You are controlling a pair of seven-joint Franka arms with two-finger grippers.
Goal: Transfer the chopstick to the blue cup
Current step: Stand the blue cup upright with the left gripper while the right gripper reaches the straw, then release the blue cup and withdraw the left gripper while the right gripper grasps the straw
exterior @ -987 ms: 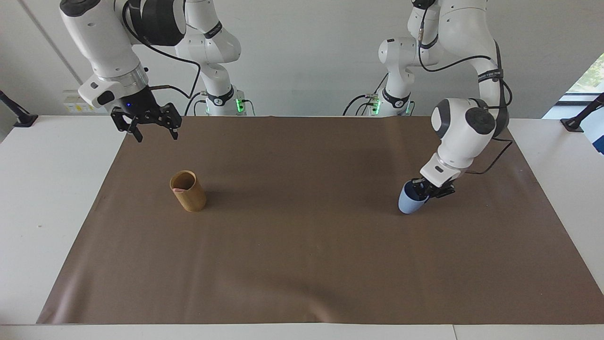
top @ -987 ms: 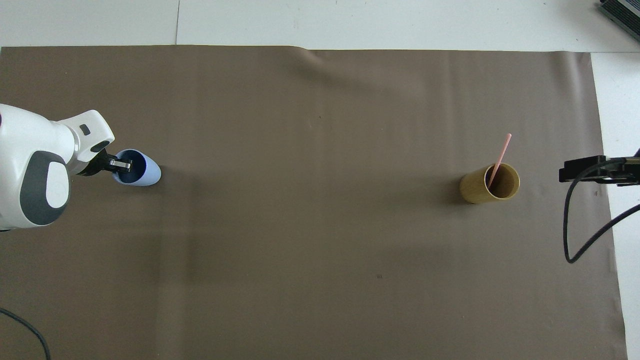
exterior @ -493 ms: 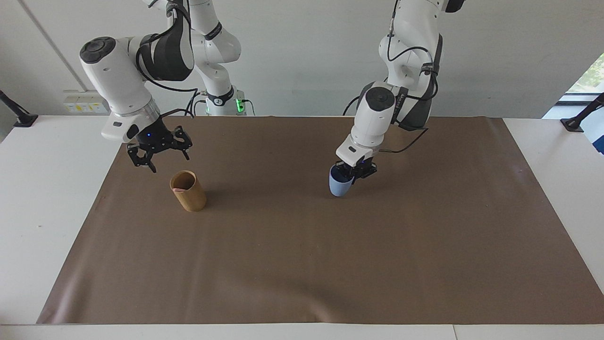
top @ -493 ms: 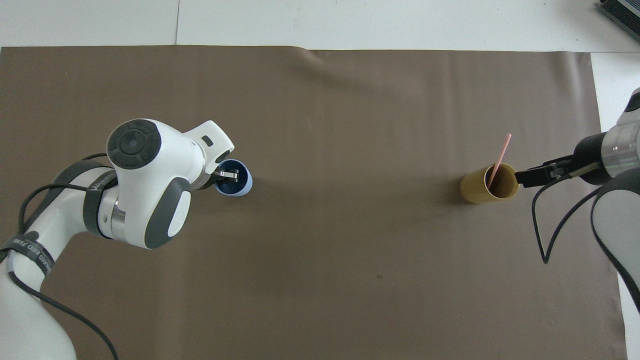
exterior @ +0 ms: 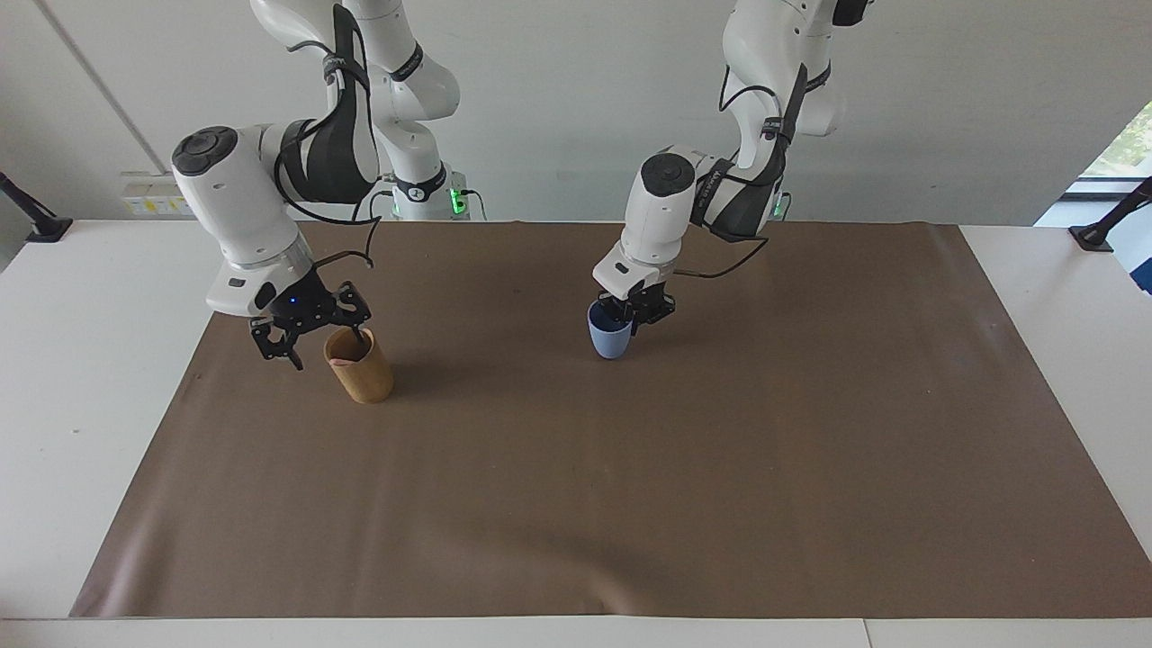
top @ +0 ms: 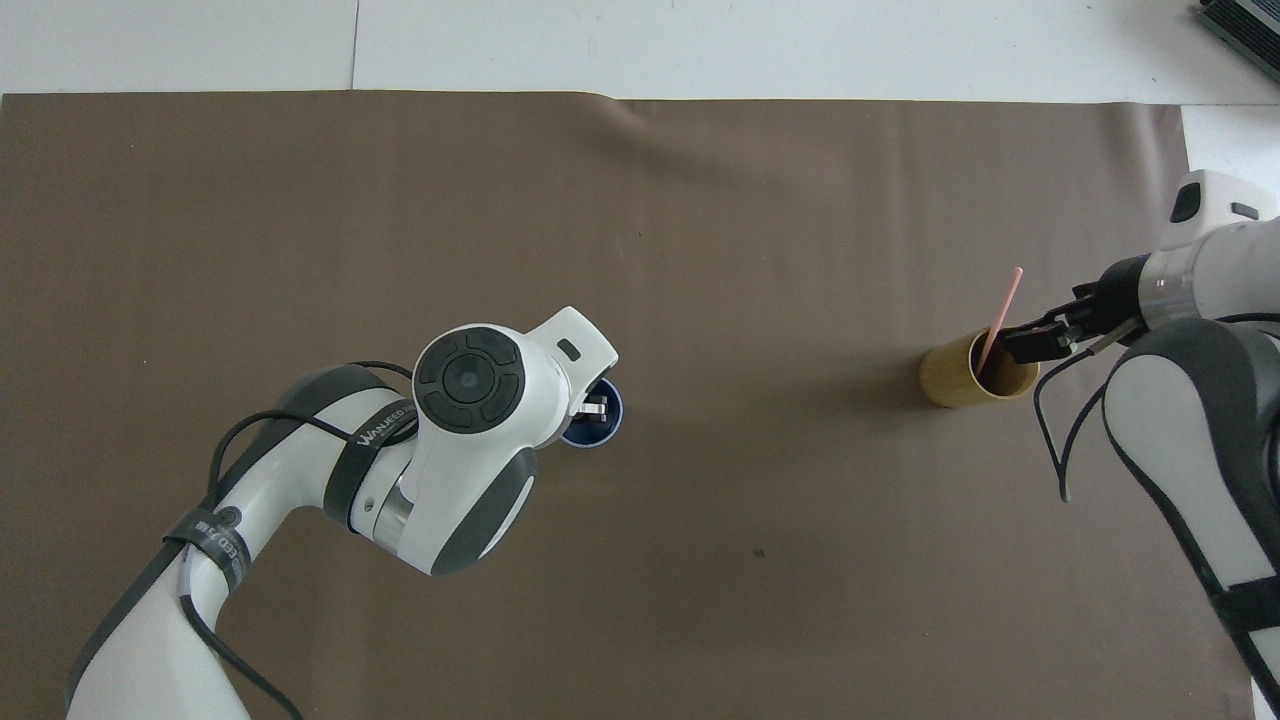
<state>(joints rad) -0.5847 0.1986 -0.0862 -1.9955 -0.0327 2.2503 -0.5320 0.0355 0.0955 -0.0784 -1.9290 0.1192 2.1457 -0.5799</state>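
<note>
The blue cup stands upright on the mat's middle, a little toward the robots. My left gripper comes down on its rim, one finger inside and one outside, shut on the wall. A pale pink chopstick leans out of the tan cup away from the robots; in the facing view only a pink tip shows at the rim. My right gripper hangs open just over that rim, beside the chopstick and not touching it.
A brown mat covers most of the white table. The left arm's elbow and forearm hang over the mat nearer the robots than the blue cup. The right arm's cable loops beside the tan cup.
My left gripper has carried the blue cup from the left arm's end to the mat's middle and stood it upright. My right gripper has dropped from higher up beside the tan cup to its rim.
</note>
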